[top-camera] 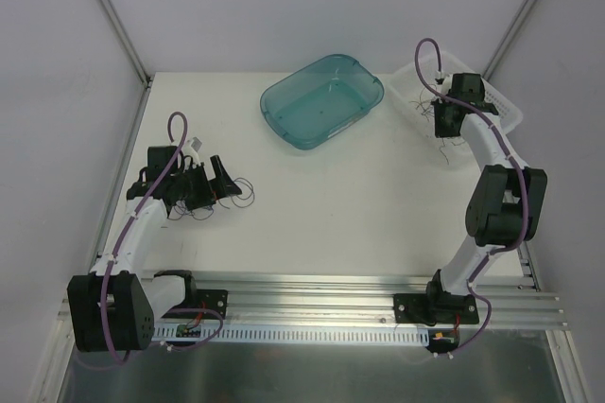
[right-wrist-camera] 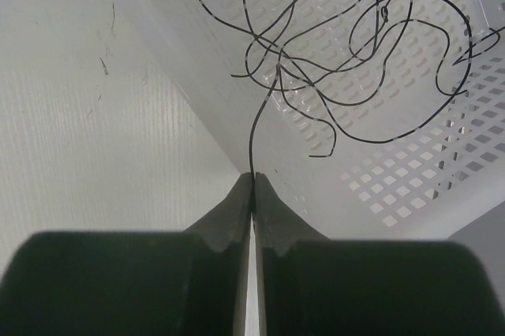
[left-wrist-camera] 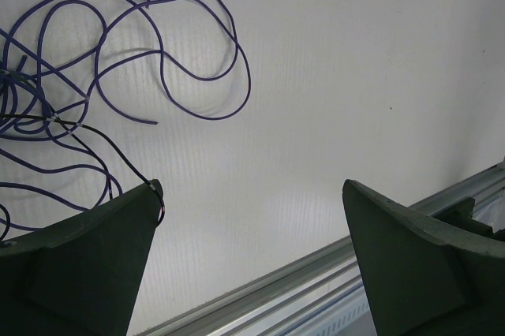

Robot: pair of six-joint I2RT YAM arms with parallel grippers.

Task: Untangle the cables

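Note:
A loose bunch of thin purple cables (left-wrist-camera: 158,60) lies on the white table under my left gripper (left-wrist-camera: 251,194), which is open and low over the table. A black strand (left-wrist-camera: 102,151) runs from the bunch and rests against the tip of its left finger (left-wrist-camera: 118,233). In the top view this bunch (top-camera: 236,193) lies at the left gripper (top-camera: 213,181). My right gripper (right-wrist-camera: 252,174) is shut on a black cable strand (right-wrist-camera: 260,123) that leads up into a black cable tangle (right-wrist-camera: 355,52). In the top view the right gripper (top-camera: 444,124) is at the white basket.
A white perforated basket (right-wrist-camera: 410,186) holds the black tangle at the back right (top-camera: 506,114). A teal plastic bin (top-camera: 321,100) stands at the back middle. An aluminium rail (left-wrist-camera: 331,273) runs along the table's near edge.

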